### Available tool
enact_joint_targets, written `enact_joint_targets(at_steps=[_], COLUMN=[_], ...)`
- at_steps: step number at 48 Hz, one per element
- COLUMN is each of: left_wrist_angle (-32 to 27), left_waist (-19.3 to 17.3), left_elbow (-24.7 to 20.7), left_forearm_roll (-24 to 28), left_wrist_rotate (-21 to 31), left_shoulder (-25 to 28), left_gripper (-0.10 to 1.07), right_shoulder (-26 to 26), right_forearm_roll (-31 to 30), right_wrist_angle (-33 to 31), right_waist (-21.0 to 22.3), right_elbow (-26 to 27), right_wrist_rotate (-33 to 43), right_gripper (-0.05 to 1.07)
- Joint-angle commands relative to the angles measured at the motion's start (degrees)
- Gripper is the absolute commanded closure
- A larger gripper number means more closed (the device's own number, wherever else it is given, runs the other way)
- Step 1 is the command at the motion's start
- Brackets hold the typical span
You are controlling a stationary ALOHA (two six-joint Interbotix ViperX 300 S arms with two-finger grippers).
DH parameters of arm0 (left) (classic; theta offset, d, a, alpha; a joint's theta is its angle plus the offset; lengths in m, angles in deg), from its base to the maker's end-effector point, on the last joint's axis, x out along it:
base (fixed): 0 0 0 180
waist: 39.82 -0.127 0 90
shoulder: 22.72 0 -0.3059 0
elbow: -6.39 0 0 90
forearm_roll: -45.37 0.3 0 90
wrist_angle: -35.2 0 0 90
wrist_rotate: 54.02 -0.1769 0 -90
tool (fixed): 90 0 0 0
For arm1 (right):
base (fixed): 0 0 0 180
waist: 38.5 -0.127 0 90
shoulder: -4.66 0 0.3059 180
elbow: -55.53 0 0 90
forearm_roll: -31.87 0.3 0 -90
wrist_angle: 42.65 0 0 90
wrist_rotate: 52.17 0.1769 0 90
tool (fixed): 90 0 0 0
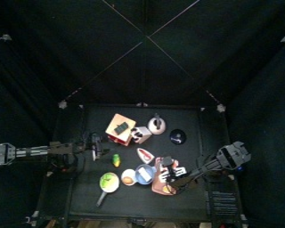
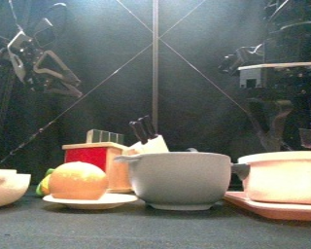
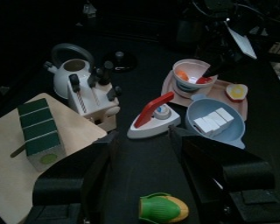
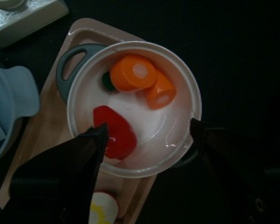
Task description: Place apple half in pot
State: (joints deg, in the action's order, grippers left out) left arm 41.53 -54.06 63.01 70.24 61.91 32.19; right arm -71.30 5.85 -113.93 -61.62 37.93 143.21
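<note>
Two claws: the right claw (image 4: 149, 140) hangs over the pot (image 4: 189, 87), jaws spread wide and holding nothing; the left claw (image 3: 149, 153) rests at the worktop's left side, jaws also spread and empty.
Front row: a golden-brown bread bun (image 2: 75, 181) on a plate, a grey bowl (image 2: 185, 180) beside it, and the pot on its tray (image 4: 78, 39) at the right.
Apple half: the red piece (image 4: 113, 138) that I take for it lies on the pot's floor, just beside one right jaw and apart from the other.
Pot's other contents: orange pieces (image 4: 143, 77) lie toward the far wall, apart from the red piece.
Progress: judged from this, the placing looks done; only a lift clear remains.
Handling: probably a light, stiff toy with a smooth, slippery skin, one flat face and one rounded back.
Where to hold: if it must be retaken, pinch across the flat face and the back, at the thickest part.
Risk: a jaw rising close by could nudge it or catch the pot's rim.
</note>
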Motion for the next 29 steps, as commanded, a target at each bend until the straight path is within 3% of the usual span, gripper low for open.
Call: enact_joint_targets(at_steps=[1, 20, 29], left_wrist_angle=[0.3, 0.3, 0.3], left_waist=[-0.3, -0.3, -0.3], left_elbow=[-0.7, -0.7, -0.7], left_forearm_roll=[-0.1, -0.1, -0.1], left_wrist_rotate=[0.0, 0.0, 0.0], left_shoulder=[0.2, 0.2, 0.2], left_gripper=[0.11, 0.11, 0.11], right_shoulder=[-2.4, -9.1, -13.8], right_forearm_roll=[-0.7, -8.3, -17.4], right_wrist_angle=[0.0, 0.3, 4.0], right_waist=[-0.4, -3.7, -5.1], right_elbow=[1.9, 1.6, -0.4], right_wrist_rotate=[-0.1, 1.8, 2.7], right_gripper=[0.00, 0.00, 0.00])
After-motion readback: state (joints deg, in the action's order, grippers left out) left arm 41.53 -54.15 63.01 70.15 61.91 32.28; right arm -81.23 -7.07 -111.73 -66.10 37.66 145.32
